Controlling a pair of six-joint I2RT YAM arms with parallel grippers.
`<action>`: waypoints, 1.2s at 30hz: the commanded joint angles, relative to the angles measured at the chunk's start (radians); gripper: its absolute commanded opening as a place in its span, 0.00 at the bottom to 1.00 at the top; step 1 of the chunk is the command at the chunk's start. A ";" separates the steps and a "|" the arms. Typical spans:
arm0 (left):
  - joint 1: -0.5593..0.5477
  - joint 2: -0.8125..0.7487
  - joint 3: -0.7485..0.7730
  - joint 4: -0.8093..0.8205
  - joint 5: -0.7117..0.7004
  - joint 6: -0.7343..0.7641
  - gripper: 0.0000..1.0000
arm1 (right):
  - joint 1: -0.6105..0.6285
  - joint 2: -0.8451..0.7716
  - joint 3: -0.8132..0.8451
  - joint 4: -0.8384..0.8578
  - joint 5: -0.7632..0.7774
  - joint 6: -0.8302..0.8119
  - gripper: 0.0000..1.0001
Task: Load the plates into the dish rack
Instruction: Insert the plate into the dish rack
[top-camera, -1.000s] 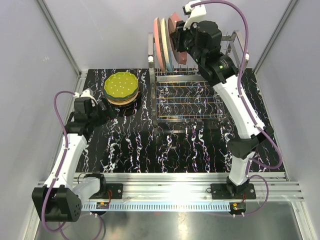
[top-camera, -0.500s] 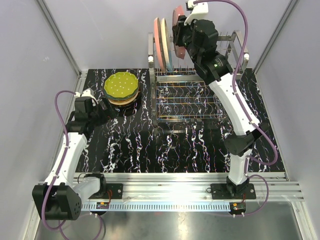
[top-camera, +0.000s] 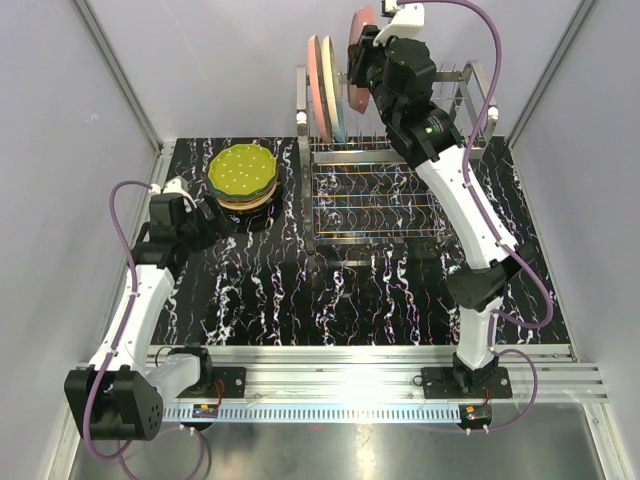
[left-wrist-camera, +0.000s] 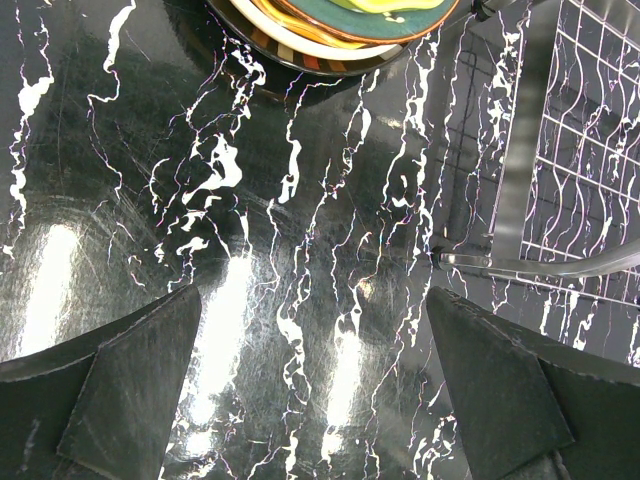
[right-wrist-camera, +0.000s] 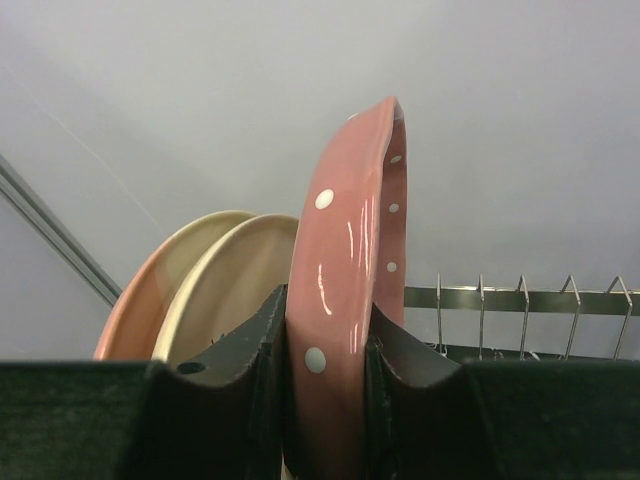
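My right gripper (top-camera: 364, 62) (right-wrist-camera: 328, 335) is shut on the near edge of a dotted pink plate (top-camera: 358, 32) (right-wrist-camera: 352, 250). It holds the plate upright, high over the back left of the dish rack (top-camera: 375, 205). Two plates stand on edge in the rack's tines, a pink and cream one (top-camera: 318, 85) (right-wrist-camera: 165, 290) and a pale blue one (top-camera: 337, 115). A stack of plates (top-camera: 243, 177) (left-wrist-camera: 340, 25) topped by a dotted green one lies on the table at back left. My left gripper (top-camera: 216, 222) (left-wrist-camera: 315, 400) hovers open just in front of the stack, nothing between its fingers.
The rack's upright tines (right-wrist-camera: 520, 295) run to the right of the held plate. Its front rail and wire floor (left-wrist-camera: 570, 150) lie right of my left gripper. Grey walls close in the back and sides of the black marbled table (top-camera: 300, 290).
My right arm has raised the dotted pink plate a little and turned it more upright over the rack's back left. The left arm has not moved.
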 joint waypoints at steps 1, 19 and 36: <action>0.004 -0.002 0.015 0.040 0.025 0.010 0.99 | 0.001 -0.050 0.033 0.215 0.013 0.035 0.00; 0.004 -0.005 0.017 0.040 0.030 0.010 0.99 | 0.037 -0.173 -0.253 0.329 0.043 0.027 0.00; 0.004 -0.008 0.014 0.042 0.033 0.010 0.99 | 0.116 -0.159 -0.138 0.327 0.065 -0.091 0.00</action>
